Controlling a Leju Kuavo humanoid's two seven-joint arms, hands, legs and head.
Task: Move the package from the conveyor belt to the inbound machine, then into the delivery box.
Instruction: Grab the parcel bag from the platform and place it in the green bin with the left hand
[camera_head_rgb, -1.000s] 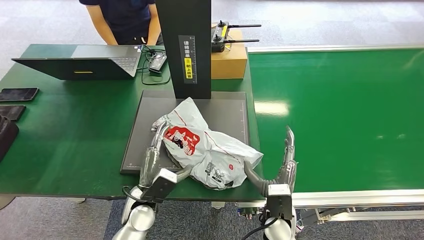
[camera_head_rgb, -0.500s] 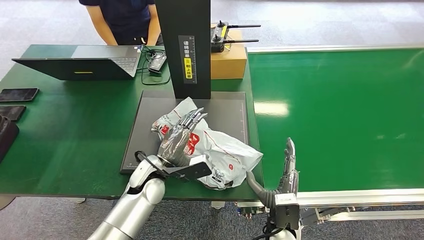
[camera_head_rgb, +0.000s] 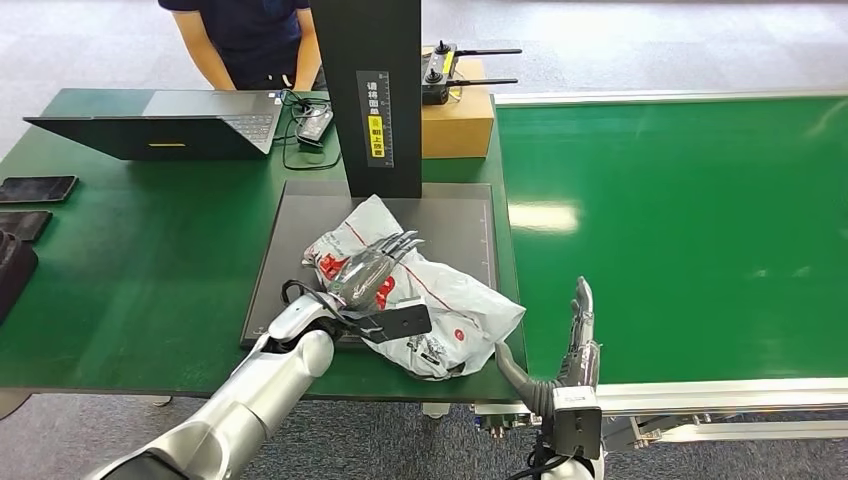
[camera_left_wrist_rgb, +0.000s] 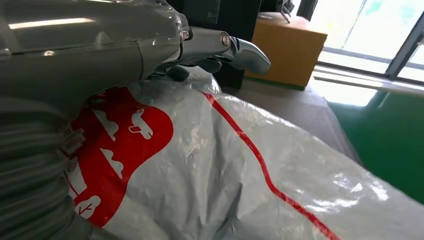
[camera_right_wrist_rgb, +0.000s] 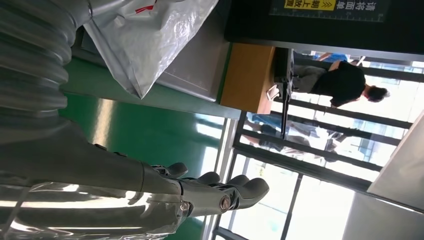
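- Head view: the package (camera_head_rgb: 440, 300), a grey plastic mailer with a red print, lies on the dark plate of the inbound machine (camera_head_rgb: 300, 260), in front of its black upright column (camera_head_rgb: 378, 90). The left hand (camera_head_rgb: 372, 268) rests flat on top of the bag, fingers spread and straight, gripping nothing. The right hand (camera_head_rgb: 578, 335) stands edge-up over the conveyor belt (camera_head_rgb: 690, 230), just beside the bag's near corner, open and empty, not touching it.
- Left wrist view: the left hand's fingers (camera_left_wrist_rgb: 240, 50) lie along the crumpled film above the red print; no fold is pinched. The film looks slick and loose, so a top press alone would likely slide.
- Right wrist view: the right hand's fingers (camera_right_wrist_rgb: 225, 192) are extended with nothing between them; the bag's corner (camera_right_wrist_rgb: 145, 75) overhangs the plate edge.
- Judged step: pressing the bag flat on the machine's plate for scanning. Keep the right hand aside, curl the left fingers into the bag, and draw it fully onto the plate.
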